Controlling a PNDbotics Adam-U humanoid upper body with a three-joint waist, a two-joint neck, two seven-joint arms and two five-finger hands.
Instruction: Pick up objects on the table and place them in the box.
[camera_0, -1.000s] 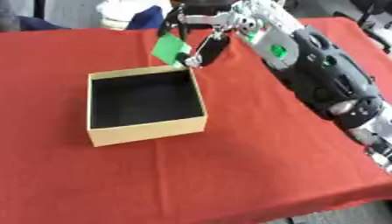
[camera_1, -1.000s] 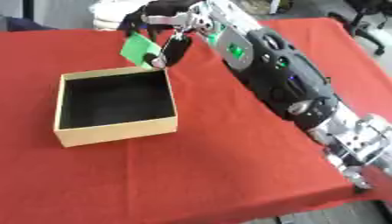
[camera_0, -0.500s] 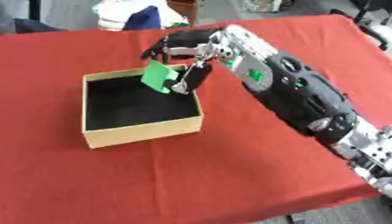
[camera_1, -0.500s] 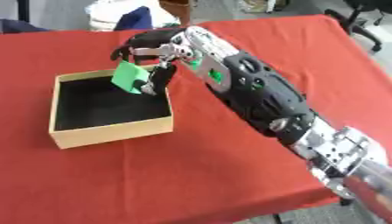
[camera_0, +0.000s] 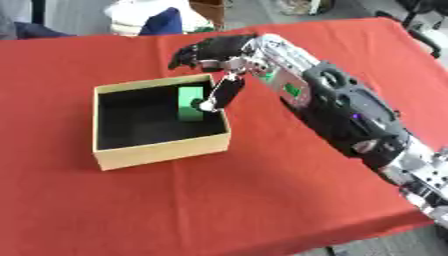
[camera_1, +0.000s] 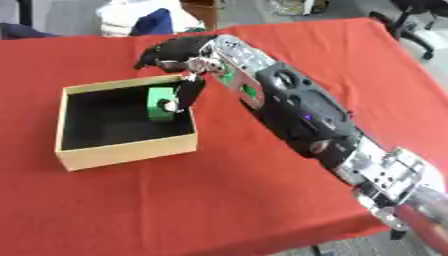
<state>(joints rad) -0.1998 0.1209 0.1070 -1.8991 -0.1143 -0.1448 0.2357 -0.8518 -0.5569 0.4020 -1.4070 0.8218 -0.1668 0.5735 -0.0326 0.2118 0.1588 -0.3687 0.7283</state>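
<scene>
Nearest the camera, the red counter (camera_0: 219, 200) lies bare, with the right arm rising from the lower right corner and reaching diagonally across it. Further in, the tan cardboard box (camera_0: 162, 149) sits left of centre, its black inside open to view. A green block (camera_0: 190, 103) is inside the box, near its right wall and toward the back; whether it rests on the floor or hangs just above it cannot be told. The right hand (camera_1: 175, 50) hovers over the box's far right corner, its upper fingers spread and relaxed, while one long finger (camera_0: 219, 95) points down beside the block, touching or nearly touching it. The hand looks open, no longer clasping the block. The left hand shows in neither view.

The release seems done or nearly so. The risk is in lifting away: the downward finger lies between block and wall, so it could drag the block up or catch the rim and shift the box. Beyond the counter's far edge lie white and dark blue bundles (camera_0: 149, 17).
</scene>
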